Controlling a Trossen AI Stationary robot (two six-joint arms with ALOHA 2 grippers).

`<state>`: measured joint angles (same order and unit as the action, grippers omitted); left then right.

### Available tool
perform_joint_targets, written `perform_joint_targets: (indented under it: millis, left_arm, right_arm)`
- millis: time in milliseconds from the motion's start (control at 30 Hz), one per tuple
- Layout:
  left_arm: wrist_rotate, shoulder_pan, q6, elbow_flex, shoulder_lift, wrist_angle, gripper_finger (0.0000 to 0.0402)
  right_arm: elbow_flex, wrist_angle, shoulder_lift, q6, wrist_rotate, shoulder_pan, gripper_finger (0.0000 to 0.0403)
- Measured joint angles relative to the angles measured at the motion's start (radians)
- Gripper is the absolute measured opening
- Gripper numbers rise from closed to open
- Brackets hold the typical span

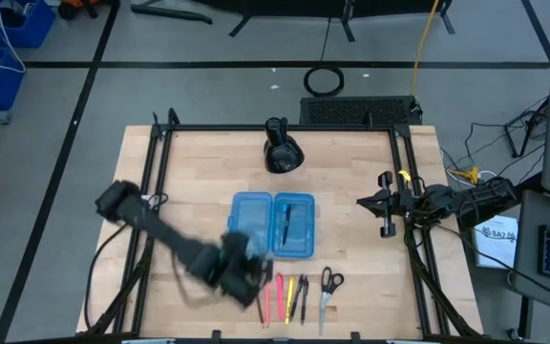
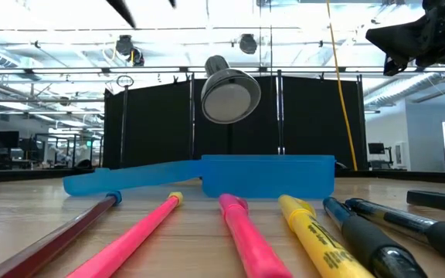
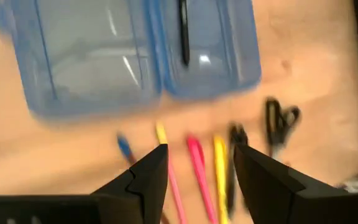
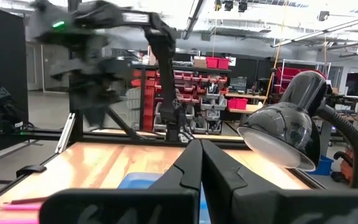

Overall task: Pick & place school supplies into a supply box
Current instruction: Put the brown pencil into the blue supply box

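The blue supply box [image 1: 252,222] lies open on the table, and a black pen [image 1: 285,223] rests in its right half. Near the table's front edge, several pens and pencils [image 1: 285,298] lie side by side, pink, yellow and black. Black-handled scissors [image 1: 328,285] lie to their right. My left gripper [image 1: 254,275] hovers open over the left end of that row. In its wrist view the left gripper [image 3: 197,168] has its fingers above the pink and yellow pens [image 3: 197,165], touching nothing. My right gripper [image 1: 363,202] waits shut near the table's right side.
A black desk lamp [image 1: 282,153] stands behind the box near the far edge; the lamp [image 4: 284,134] also fills part of the right wrist view. Black frame rails run along the table's sides. Bare wood lies left of the box and between box and right arm.
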<state>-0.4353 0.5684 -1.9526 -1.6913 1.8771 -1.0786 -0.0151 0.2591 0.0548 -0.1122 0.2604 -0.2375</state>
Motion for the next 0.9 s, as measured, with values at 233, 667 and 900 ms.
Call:
perform_joint_targets:
  millis: [233, 667, 900]
  left_arm:
    - [0.027, 0.138, -0.306, 0.001, 0.126, -0.018, 0.0186]
    - [0.115, 0.101, -0.33, 0.002, 0.229, -0.012, 0.0186]
    - [0.22, 0.008, -0.219, 0.002, 0.23, -0.004, 0.0186]
  right_arm:
    - [0.0, 0.001, 0.002, 0.0, 0.0, 0.0, 0.0]
    - [0.0, 0.007, 0.002, 0.0, 0.0, 0.0, 0.0]
    - [0.0, 0.01, 0.002, 0.0, 0.0, 0.0, 0.0]
